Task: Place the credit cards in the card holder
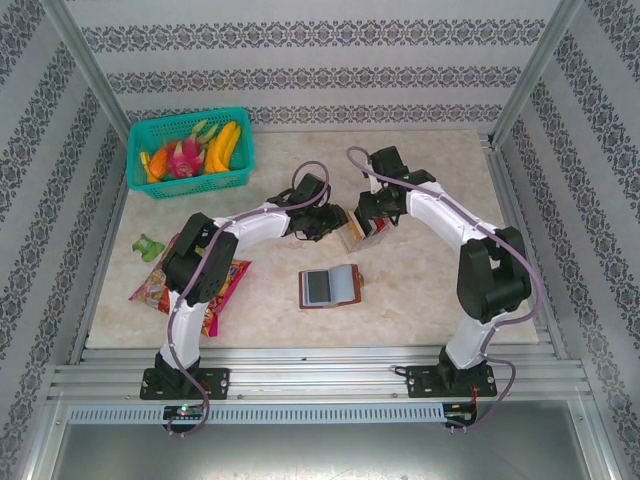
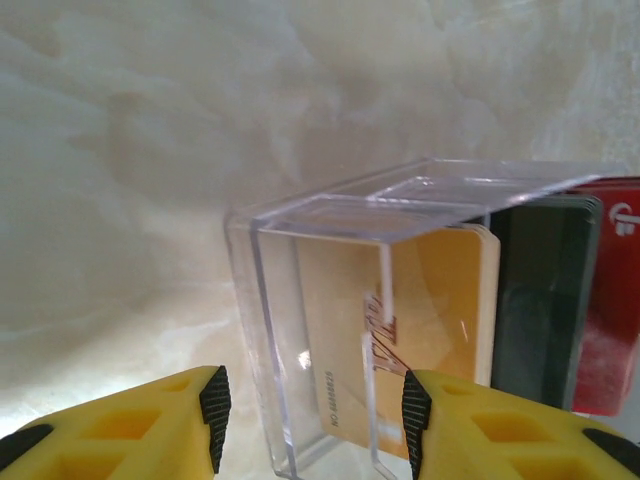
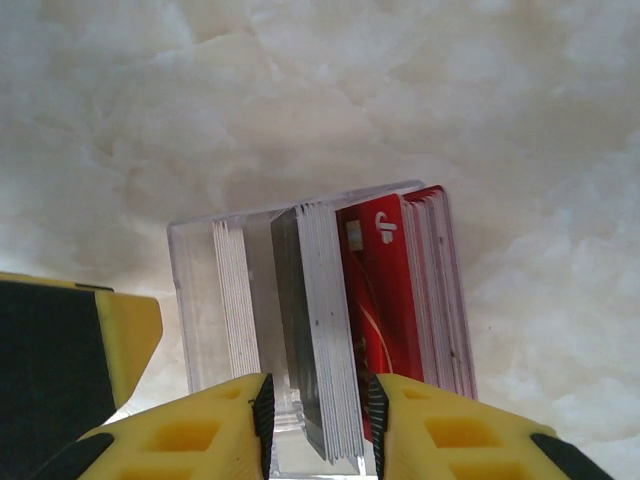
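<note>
far left, back of the table (image 1: pixel 430 300): green basket (image 1: pixel 237 180) with fruit (image 1: pixel 225 145) in it. nearer and just below it, a small green object (image 1: pixel 150 246), too small to identify. next to that, a colourful snack packet (image 1: pixel 150 290) lies flat, partly under the left arm.

centre: left gripper (image 2: pixel 315 420) sits low at one end of a clear box (image 2: pixel 330 212) that stands on the table. its jaws are apart with the box end between them. there is a visible gap between the left pad (image 2: pixel 216 412) and the box wall, so it is not clamped and is gripping nothing.

credit cards (image 3: pixel 330 320): standing on edge inside the clear box. in the left wrist view, left to right: tan card (image 2: pixel 440 330), black card (image 2: pixel 535 300), red card (image 2: pixel 610 330). in the right wrist view there is a thin pale pack at the left end, a gap, a dark and white-edged stack in the middle, and red cards at the right end.

card holder (image 1: pixel 330 287): open and flat on the table, nearer the arm bases than the box and apart from it. dark grey card in the left half, pale grey-blue sleeves on the right.

right of centre: right gripper (image 3: pixel 318 410) is at the box with its fingers either side of the middle stack, pads close to both faces. cannot tell whether it is squeezing the stack or only flanking it.
</note>
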`<state>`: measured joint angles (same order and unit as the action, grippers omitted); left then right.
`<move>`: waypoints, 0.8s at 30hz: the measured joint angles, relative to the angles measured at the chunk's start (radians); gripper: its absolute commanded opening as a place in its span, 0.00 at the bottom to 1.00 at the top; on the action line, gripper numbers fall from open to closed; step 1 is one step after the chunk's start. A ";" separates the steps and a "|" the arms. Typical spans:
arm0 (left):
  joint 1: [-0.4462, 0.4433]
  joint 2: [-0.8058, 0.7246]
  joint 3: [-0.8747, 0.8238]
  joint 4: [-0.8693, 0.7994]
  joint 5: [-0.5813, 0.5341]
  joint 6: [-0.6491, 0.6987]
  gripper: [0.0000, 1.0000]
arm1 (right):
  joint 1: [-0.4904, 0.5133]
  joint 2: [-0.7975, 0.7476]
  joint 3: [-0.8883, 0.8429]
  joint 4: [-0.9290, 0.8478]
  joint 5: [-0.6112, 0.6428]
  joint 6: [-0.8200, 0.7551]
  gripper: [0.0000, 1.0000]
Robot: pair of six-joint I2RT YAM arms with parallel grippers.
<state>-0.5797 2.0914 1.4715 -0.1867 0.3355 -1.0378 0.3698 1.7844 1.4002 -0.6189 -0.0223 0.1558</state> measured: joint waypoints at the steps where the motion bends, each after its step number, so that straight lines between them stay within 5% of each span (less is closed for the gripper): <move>1: 0.006 0.006 0.002 0.003 0.006 -0.007 0.52 | 0.009 0.010 0.006 -0.004 0.011 -0.006 0.35; 24: 0.013 0.058 -0.010 0.113 0.076 -0.090 0.51 | 0.112 0.158 0.072 -0.044 0.318 -0.098 0.36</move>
<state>-0.5671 2.1494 1.4616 -0.0742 0.4114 -1.1278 0.4816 1.9423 1.4727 -0.6628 0.2958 0.0574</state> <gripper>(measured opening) 0.510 0.371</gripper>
